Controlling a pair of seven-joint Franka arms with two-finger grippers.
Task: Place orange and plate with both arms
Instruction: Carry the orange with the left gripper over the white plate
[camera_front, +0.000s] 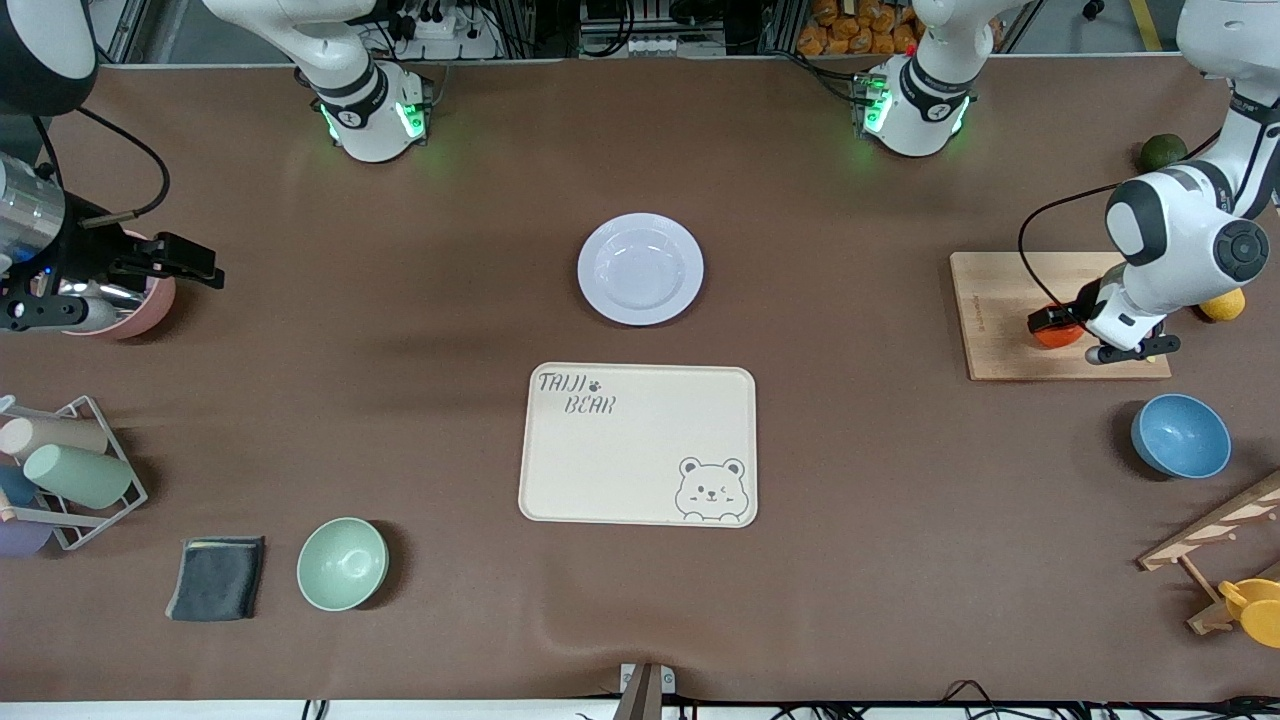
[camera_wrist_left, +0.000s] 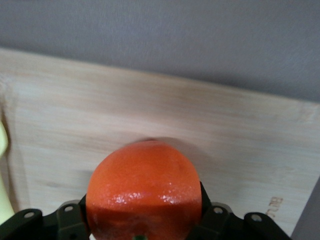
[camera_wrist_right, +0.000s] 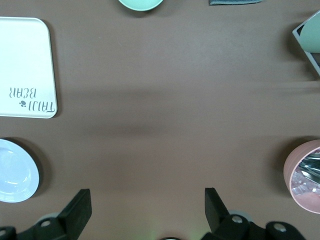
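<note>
Orange (camera_wrist_left: 145, 192), small round red-orange fruit, clamped in my L tool (camera_front: 1062, 327) on pale wooden board (camera_front: 1000, 320) for lifting; R tool (camera_wrist_right: 147, 210) spread apart, waits over brown table (camera_front: 400, 400) w/ round lavender-white plate (camera_front: 640, 268) unheld.

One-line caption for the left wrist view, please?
Left gripper closed around the orange on the wooden cutting board.

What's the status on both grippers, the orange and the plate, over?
Left gripper shut on the round red-orange orange at the wooden cutting board. Right gripper open, waiting over bare table beside the pink bowl. Pale lavender round plate untouched, nothing blocking.
</note>
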